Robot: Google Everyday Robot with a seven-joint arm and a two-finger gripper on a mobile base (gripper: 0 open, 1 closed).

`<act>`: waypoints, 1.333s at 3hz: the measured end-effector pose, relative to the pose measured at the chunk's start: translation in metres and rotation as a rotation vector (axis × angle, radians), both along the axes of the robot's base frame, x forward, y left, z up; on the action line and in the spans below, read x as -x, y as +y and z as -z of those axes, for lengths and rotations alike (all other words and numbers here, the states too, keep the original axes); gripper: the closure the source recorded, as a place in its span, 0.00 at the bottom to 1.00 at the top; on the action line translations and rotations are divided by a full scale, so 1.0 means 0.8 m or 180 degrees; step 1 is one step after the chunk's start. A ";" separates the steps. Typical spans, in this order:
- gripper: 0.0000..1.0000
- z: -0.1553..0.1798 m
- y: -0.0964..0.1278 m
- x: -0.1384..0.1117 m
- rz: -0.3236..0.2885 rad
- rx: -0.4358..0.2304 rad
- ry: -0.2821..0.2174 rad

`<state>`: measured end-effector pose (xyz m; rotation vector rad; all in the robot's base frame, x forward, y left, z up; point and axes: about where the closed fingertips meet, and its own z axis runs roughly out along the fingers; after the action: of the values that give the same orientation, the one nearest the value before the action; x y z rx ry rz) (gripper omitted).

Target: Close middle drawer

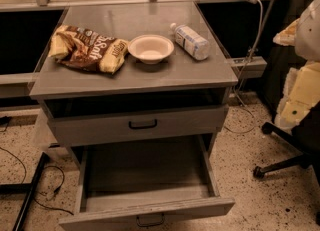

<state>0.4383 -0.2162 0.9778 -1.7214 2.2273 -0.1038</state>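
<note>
Clearly, the middle drawer (146,177) stands pulled far out toward the camera beneath the counter (150,77), its front running left to right, so closing it means a straight push back. The gripper is in view at the right edge; it is open.

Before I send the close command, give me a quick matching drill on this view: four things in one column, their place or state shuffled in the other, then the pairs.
Things:
1. chip bag
2. bowl
3. water bottle
4. middle drawer

Place or state:
A. lying on its side, right part of the cabinet top
B. pulled far out, nothing seen inside
C. left part of the cabinet top
D. upright, centre of the cabinet top

Pairs: 1-C, 2-D, 3-A, 4-B.

The tool is in view.
</note>
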 end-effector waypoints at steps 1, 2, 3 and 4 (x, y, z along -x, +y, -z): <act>0.00 0.000 0.000 0.000 0.0000 -0.0001 0.0000; 0.00 0.028 0.011 0.020 -0.0098 -0.0166 0.0030; 0.00 0.075 0.032 0.050 -0.0280 -0.0442 -0.0043; 0.18 0.136 0.047 0.068 -0.0398 -0.0706 -0.0084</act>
<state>0.3836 -0.1790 0.8689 -1.7201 2.0210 0.1432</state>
